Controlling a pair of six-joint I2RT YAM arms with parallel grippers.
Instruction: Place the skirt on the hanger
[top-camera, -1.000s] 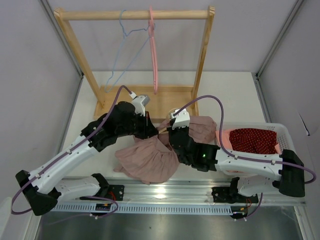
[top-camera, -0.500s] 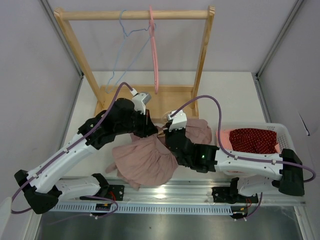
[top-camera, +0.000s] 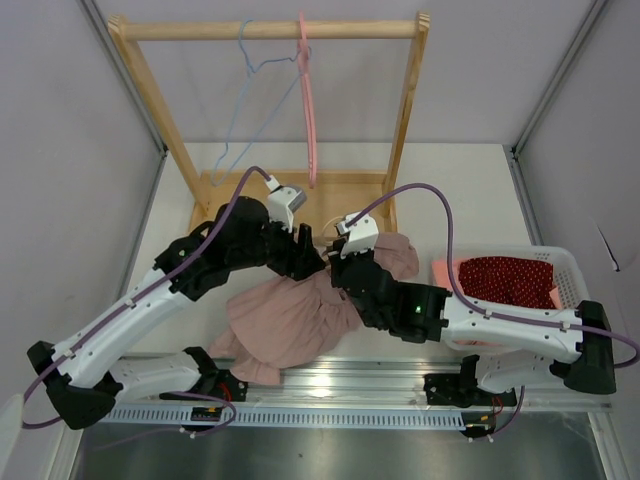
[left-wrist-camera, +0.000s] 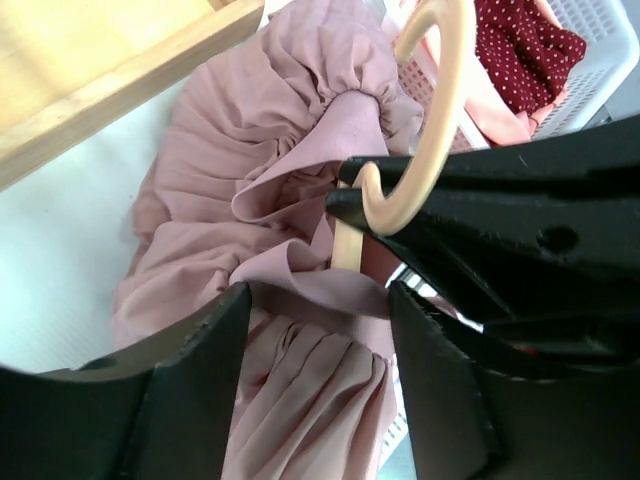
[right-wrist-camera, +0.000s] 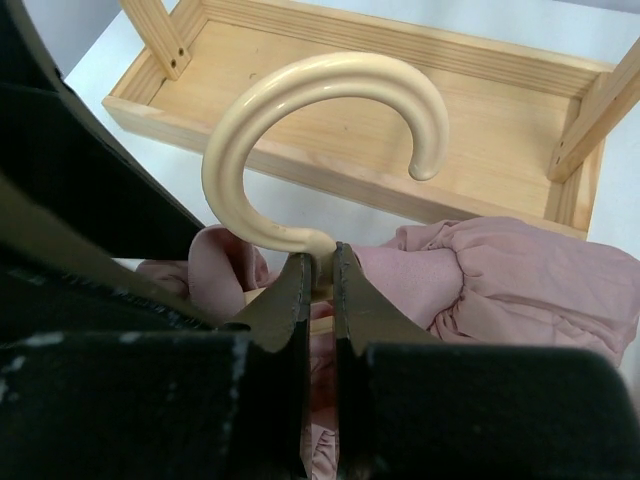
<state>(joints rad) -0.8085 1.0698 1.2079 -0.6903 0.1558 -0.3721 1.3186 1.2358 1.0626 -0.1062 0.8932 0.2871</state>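
Observation:
The pink skirt (top-camera: 280, 320) hangs bunched between the two arms, part of it draped over the cream hanger. Only the hanger's hook (right-wrist-camera: 300, 110), neck and part of its shoulder show; the rest is under the fabric. My right gripper (right-wrist-camera: 320, 268) is shut on the hanger's neck just below the hook, holding it upright. My left gripper (left-wrist-camera: 318, 310) is open right beside it, its fingers (left-wrist-camera: 200, 370) apart with a fold of the skirt (left-wrist-camera: 290, 170) lying between them. In the top view the left gripper (top-camera: 312, 262) and the right gripper (top-camera: 336, 264) almost meet.
A wooden rack (top-camera: 270, 30) stands at the back with a pink hanger (top-camera: 308, 110) and a blue wire hanger (top-camera: 248, 95) on its bar. Its base tray (right-wrist-camera: 400, 110) lies just beyond the hook. A white basket (top-camera: 562, 262) at the right holds a red dotted garment (top-camera: 505, 280).
My left gripper has opened and let go of the skirt. The skirt's loose part has sagged toward the near edge. My right wrist has shifted slightly.

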